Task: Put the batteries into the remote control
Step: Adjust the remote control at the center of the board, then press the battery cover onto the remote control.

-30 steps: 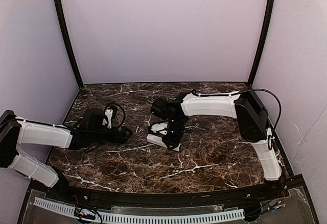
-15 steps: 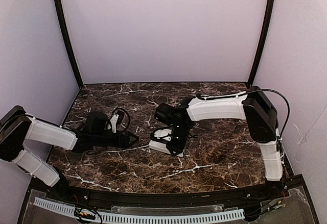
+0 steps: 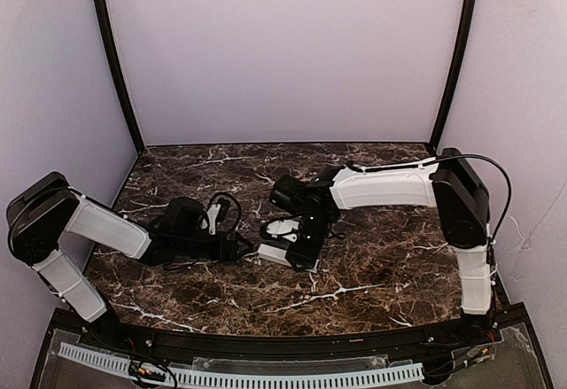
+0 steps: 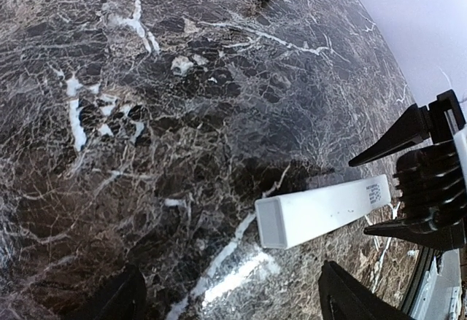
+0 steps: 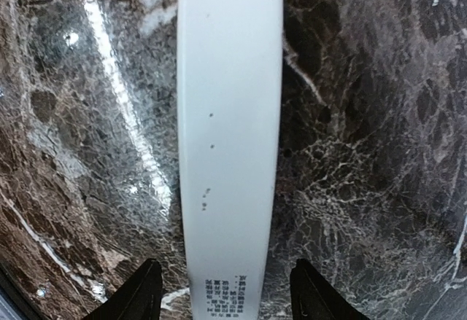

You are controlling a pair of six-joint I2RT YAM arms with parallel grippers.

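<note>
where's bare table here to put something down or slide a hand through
The bare table runs along the back wall. It is also free on the right side, between the right arm and the near edge, and in the near strip in front of the left arm. The centre is crowded: the right gripper straddles the remote control, and the left gripper points at its end.

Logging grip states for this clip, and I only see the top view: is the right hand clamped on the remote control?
Observer: No. In the right wrist view the right hand straddles the remote control, fingers clear of it on both sides.
Operator: And the left hand?
Observer: Open; its wrist view shows the remote's square end just ahead, untouched.
Operator: Which face is up?
Observer: A plain white face, small print at the end between those fingers.
</note>
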